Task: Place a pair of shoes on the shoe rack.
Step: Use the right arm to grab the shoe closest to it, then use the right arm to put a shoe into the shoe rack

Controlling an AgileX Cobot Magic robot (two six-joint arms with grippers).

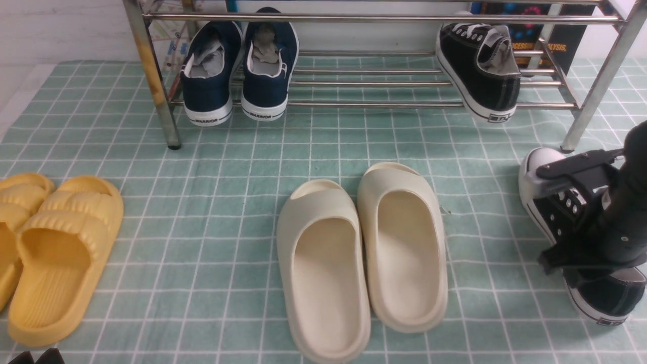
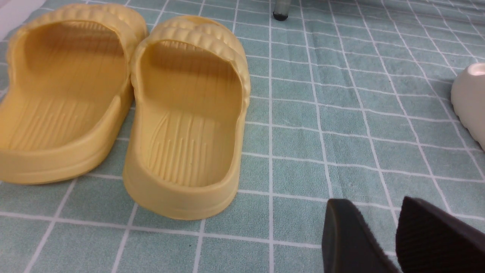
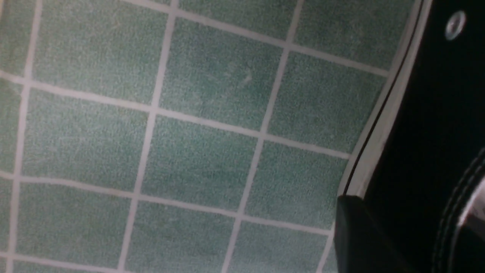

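Note:
One black sneaker (image 1: 477,65) rests on the low rails of the chrome shoe rack (image 1: 364,104), at its right end, heel toward me. The other black sneaker (image 1: 604,298) stands on the checked cloth at the far right, toe toward the rack. My right gripper (image 1: 576,217) reaches down over its middle. In the right wrist view one finger (image 3: 356,235) lies against the white sole edge of that sneaker (image 3: 428,113); the other finger is hidden. My left gripper (image 2: 373,201) hangs low at the near left (image 1: 38,356), open and holding nothing.
Navy slip-ons (image 1: 237,65) fill the rack's left end. Cream slides (image 1: 364,253) lie mid-cloth and yellow slides (image 1: 55,247) (image 2: 125,110) at the left, close to my left gripper. The rack's right leg (image 1: 591,101) stands just beyond the floor sneaker.

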